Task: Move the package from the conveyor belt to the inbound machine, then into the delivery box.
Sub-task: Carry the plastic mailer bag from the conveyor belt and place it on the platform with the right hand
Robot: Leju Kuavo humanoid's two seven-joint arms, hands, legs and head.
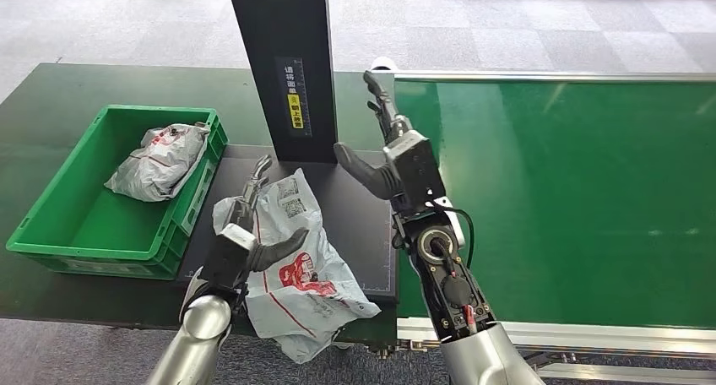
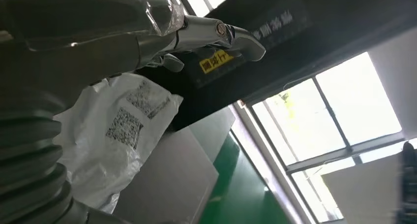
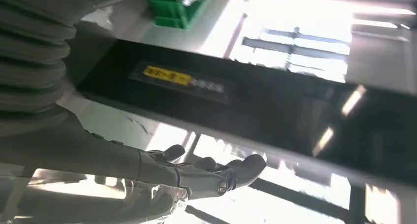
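A white plastic package with red print and QR labels lies on the dark platform of the inbound machine, its lower end hanging over the front edge. My left hand is open at its left side, thumb laid across the top and fingers pointing toward the machine's black column. The left wrist view shows the package beside the hand, with the fingers stretched toward the column. My right hand hovers open over the platform's right edge by the conveyor belt, holding nothing; its fingers are spread.
A green delivery box stands left of the platform with another grey-white package inside. The green belt stretches to the right behind a metal rail. Grey carpet lies beyond the table.
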